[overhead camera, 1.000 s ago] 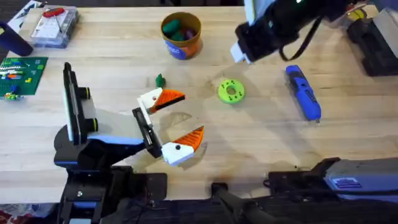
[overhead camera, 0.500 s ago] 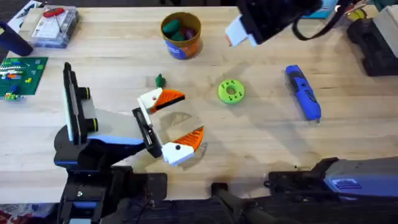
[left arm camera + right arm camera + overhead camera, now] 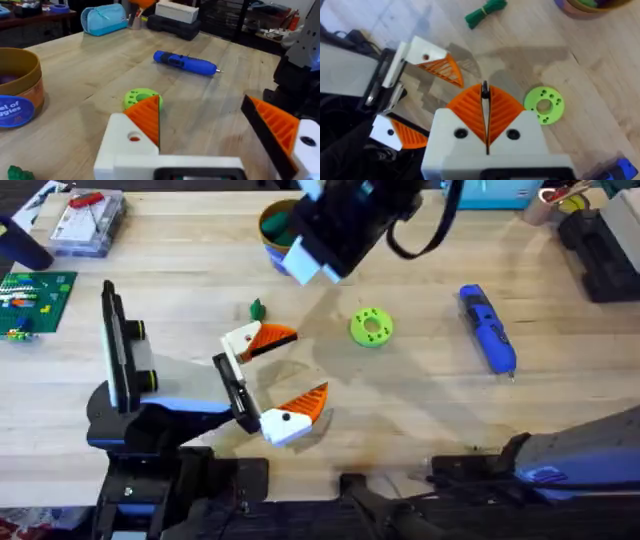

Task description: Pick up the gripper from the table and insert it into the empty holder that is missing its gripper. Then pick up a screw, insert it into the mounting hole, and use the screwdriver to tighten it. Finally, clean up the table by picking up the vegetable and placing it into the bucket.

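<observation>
**Readable text: part of one label**

The bucket [image 3: 17, 95], seen in the left wrist view, has a blue label band with white lettering. Its upper line, cut off by the picture's edge, ends in "el of". A lower line appears to end in "ggies", but its letters are partly cut off and cannot be read with certainty. In the overhead view the same label is too small to read.

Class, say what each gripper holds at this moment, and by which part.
Nothing is held. The left gripper stands open and empty; the right gripper is shut on nothing visible.
</observation>
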